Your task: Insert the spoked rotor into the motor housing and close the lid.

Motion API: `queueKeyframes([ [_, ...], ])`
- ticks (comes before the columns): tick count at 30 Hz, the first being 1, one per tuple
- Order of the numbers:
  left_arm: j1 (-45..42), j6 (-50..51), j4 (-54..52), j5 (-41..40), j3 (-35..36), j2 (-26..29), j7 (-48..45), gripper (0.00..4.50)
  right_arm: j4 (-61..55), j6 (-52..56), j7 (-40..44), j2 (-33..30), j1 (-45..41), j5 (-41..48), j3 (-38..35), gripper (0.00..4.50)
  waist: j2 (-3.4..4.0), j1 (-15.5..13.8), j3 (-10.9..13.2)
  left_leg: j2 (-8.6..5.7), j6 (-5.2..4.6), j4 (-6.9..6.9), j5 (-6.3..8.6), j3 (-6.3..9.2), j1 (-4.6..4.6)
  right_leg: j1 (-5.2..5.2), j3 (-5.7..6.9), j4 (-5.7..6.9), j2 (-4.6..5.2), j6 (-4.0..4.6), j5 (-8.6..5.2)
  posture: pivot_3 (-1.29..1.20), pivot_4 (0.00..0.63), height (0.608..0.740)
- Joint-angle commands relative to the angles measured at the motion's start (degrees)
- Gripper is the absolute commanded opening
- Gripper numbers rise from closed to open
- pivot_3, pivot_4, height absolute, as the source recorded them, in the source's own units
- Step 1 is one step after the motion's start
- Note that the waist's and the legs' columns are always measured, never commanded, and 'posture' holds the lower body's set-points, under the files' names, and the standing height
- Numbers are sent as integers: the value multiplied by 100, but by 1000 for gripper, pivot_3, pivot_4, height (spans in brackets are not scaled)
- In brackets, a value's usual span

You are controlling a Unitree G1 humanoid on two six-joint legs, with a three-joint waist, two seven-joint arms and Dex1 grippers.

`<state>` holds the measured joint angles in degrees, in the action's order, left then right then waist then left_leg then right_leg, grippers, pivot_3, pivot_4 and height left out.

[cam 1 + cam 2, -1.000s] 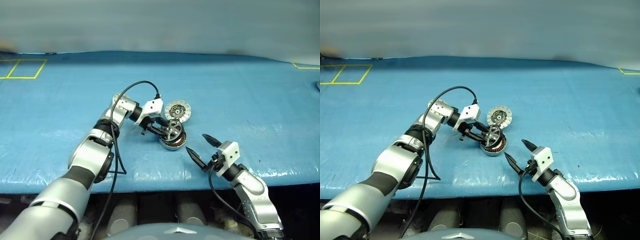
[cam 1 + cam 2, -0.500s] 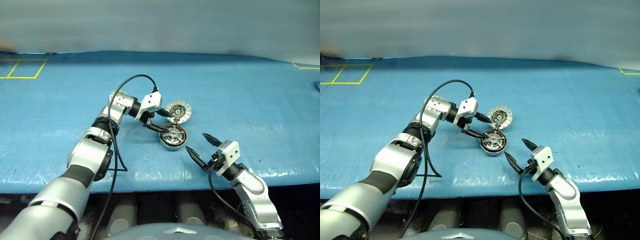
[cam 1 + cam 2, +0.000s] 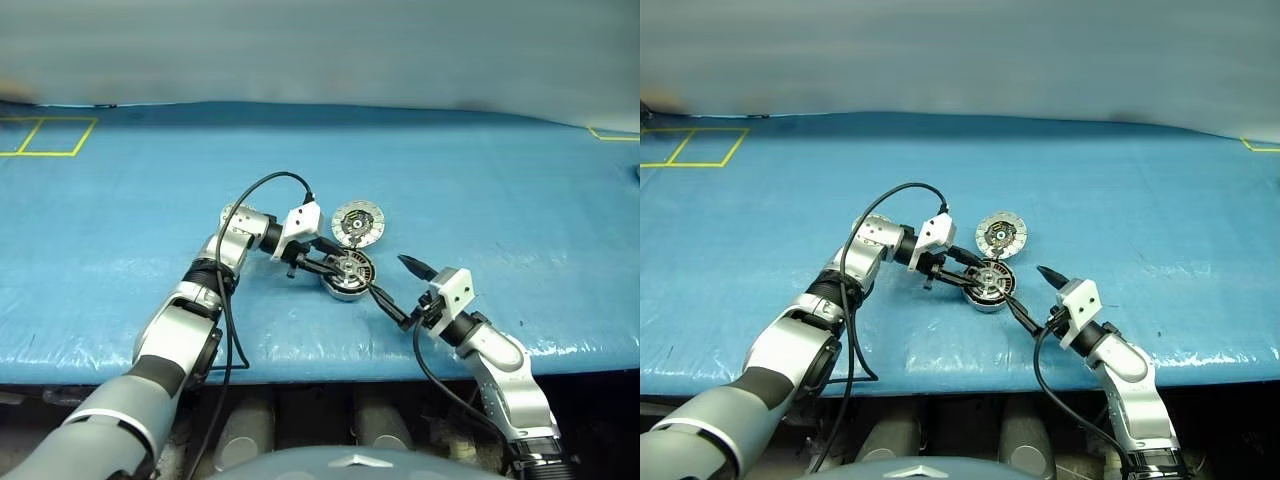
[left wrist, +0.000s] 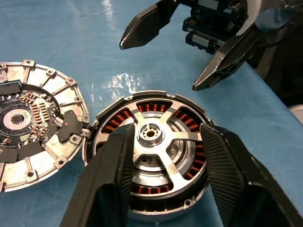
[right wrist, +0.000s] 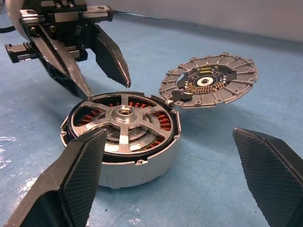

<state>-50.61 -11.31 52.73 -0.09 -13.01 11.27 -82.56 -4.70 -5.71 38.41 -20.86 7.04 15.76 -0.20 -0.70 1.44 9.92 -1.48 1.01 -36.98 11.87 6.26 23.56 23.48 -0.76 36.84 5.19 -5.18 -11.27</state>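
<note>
Rotor [image 4: 152, 144] sits inside the housing [image 5: 124, 142], spokes over the copper windings, not yet seated flush. Housing rests on the blue table cover [image 3: 480, 190], near the front edge. Lid [image 3: 357, 222] lies open just behind it, circuit face up, touching the housing rim at what looks like a hinge.

Left gripper [image 4: 166, 182] hovers over the rotor, fingers parted either side of the hub, grasping nothing. Right gripper [image 5: 177, 182] spread wide and empty, one finger close to the housing's near side.

Step in hand, as I judge it: seat the rotor. Do it well by steadying the housing with the right, then pressing the rotor down with the left fingers so it lands square.

Cover is wrinkled, shiny tarp; yellow tape marks [image 3: 45, 137] at the far left. Plain grey wall behind.
</note>
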Motion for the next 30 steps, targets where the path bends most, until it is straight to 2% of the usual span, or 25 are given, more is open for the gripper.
queueKeyframes([
  [1,-114,-118,-125,74,-28,-63,331,751,-107,-46,19,-40,40,-4,-34,4500,0,2,0,0,0,0,0,0,0,0,0,0,0,0,0,0,150,740],
  [3,-127,-79,-88,76,-78,-78,279,110,-125,-50,28,-42,73,9,-50,4500,0,1,0,0,0,0,0,0,0,0,0,0,0,0,0,0,150,740],
  [10,-91,64,-186,53,-200,-179,-22,110,-154,-85,-7,-17,112,-1,-72,4500,0,4,0,0,0,-1,0,-1,0,0,0,0,0,0,0,0,150,740],
  [15,-92,180,-167,583,-671,61,-90,45,-168,-94,-10,-5,145,5,-60,4500,0,15,0,0,0,0,0,-1,-1,0,0,0,0,0,0,0,150,740],
  [20,-74,262,-113,746,-835,90,196,45,-181,-94,-53,32,95,24,-80,4500,3,7,-2,1,0,-2,0,0,-10,-12,0,0,0,4,-2,0,150,740],
  [26,-12,406,-284,303,-530,-76,250,45,-246,-111,-55,29,59,75,-91,4500,3,-3,-2,1,-2,-11,-1,0,-9,-16,0,1,0,25,-14,0,150,740],
  [30,208,794,-903,-407,-23,-128,262,45,-290,-135,-109,45,23,127,-162,4500,2,-2,-1,0,-2,-8,-1,1,-1,-6,0,0,0,23,-13,0,150,740],
])
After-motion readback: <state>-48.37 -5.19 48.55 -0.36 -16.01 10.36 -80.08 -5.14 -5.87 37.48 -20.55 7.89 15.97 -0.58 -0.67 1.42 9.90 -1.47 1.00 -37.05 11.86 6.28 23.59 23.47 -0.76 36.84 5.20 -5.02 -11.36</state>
